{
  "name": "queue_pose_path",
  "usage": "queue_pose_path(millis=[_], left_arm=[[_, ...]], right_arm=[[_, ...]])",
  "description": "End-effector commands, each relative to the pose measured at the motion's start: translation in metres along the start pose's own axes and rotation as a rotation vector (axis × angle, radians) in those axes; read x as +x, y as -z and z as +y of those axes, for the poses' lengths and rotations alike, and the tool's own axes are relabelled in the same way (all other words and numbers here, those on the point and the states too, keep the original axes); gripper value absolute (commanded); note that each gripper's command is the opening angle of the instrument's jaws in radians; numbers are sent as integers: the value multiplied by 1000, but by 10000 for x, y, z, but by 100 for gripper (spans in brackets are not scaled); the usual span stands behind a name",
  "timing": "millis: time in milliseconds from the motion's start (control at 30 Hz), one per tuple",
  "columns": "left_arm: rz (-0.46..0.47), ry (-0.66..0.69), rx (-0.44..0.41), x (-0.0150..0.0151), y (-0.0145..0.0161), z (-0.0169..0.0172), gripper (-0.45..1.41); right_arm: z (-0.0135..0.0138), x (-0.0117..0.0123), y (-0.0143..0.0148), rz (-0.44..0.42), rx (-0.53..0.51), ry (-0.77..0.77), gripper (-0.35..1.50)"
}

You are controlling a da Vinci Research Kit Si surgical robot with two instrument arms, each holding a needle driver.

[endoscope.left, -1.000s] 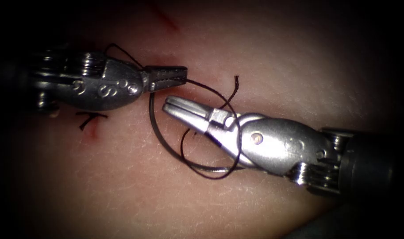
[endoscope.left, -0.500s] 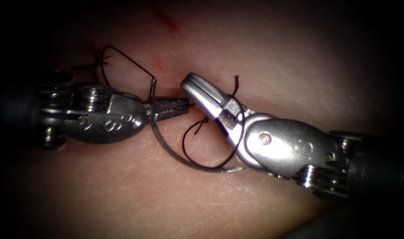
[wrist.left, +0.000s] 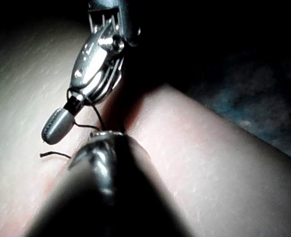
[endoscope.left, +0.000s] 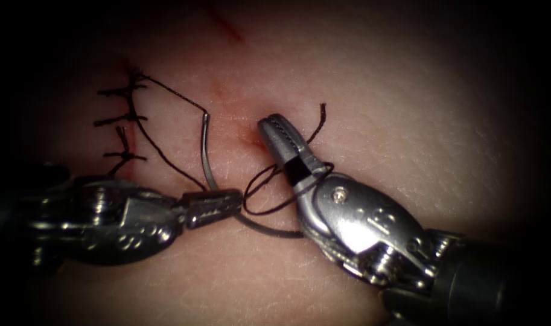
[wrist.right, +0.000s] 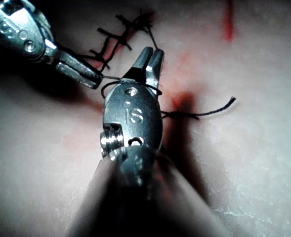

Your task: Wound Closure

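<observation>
Needle [endoscope.left: 206, 154] lying loose, out of the tissue [endoscope.left: 408, 121].
We keep the left gripper [endoscope.left: 218, 205] clamped; right gripper [endoscope.left: 281, 139] looks closed, thread [endoscope.left: 269, 208] looped around it.

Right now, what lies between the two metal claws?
In the endoscope view, a loop of dark thread wrapped around the right claw and part of the curved grey needle, which lies loose, over bare tissue.
</observation>
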Motion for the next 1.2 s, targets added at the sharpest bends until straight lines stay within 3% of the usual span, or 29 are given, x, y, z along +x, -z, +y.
queue_pose_path(millis=[33,167,233,367,800,1200], left_arm=[[5,2,-2,5,-6,-4,-45],[3,9,-5,6,-4,-10,-45],[2,13,-9,8,-5,-13,-45],[-2,21,0,10,-13,-21,-45],[-15,30,12,2,-37,-41,-45],[-13,25,16,-1,-42,-40,-45]], right_arm=[[-3,-9,-7,-12,-10,-8,36],[4,-17,-10,-35,-43,-25,36],[9,-20,-13,-44,-64,-52,51],[20,-30,-17,-78,-104,-110,59],[46,-56,-33,-123,-141,-243,51],[74,-74,-41,-147,-157,-302,61]])
